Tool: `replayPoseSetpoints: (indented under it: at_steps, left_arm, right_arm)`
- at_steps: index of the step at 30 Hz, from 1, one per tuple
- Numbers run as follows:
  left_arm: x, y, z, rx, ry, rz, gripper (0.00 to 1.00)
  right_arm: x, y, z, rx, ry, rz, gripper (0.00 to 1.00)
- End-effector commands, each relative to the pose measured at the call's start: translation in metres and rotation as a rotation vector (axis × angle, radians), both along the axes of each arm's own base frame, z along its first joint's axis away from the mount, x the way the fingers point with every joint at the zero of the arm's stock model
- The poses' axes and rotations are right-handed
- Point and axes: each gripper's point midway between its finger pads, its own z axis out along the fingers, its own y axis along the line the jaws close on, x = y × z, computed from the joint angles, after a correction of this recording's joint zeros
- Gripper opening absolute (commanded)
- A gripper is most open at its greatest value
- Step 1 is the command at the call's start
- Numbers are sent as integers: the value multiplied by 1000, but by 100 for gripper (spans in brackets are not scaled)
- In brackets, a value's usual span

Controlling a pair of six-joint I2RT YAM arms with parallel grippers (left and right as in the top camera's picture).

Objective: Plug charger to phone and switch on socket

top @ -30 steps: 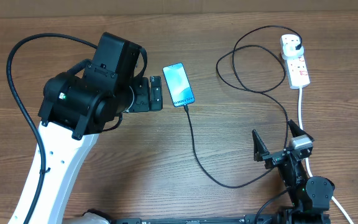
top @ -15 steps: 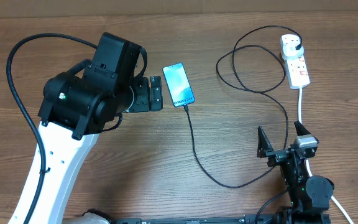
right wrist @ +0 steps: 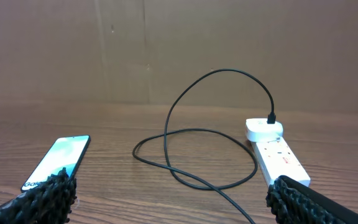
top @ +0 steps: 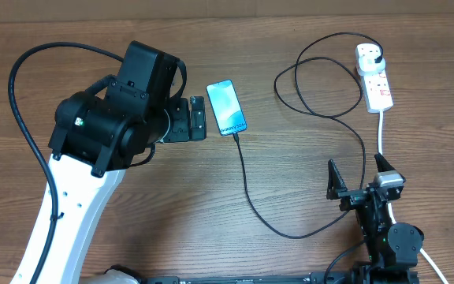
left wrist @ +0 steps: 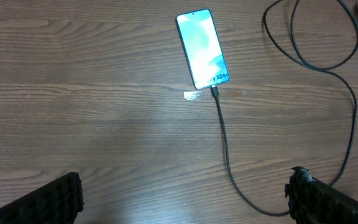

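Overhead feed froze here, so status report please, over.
Left claw, right claw open, empty. Charger in phone, plugged at socket. Socket on-off unclear. Nothing blocking.

Left of the phone [top: 226, 107], the left gripper [top: 199, 118] and its arm overhang the table [top: 172, 205]. From the phone's connector end the charger [top: 241, 162] trails away, then loops right of it toward the socket [top: 374, 79]. Beyond the phone's far end I see bare wood.
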Motion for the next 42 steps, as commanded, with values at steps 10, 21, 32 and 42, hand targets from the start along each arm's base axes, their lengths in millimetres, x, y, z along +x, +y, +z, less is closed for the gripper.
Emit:
replayPoseSetpoints:
  at_steps: [10,21,32,42]
  left_arm:
    - [1,1,-2,13,1,10,100]
    - [5,14,-1,115,-28,-23,100]
    - [-10,25,-7,166,25,-22,100]
    - [-19,33,-13,134,23,35,100]
  right_arm:
    - [0,2,-1,6,-8,8,100]
    - [0,2,-1,6,-8,8,100]
    - [0,2,-1,6,-8,8,100]
    - [0,2,-1,6,-8,8,100]
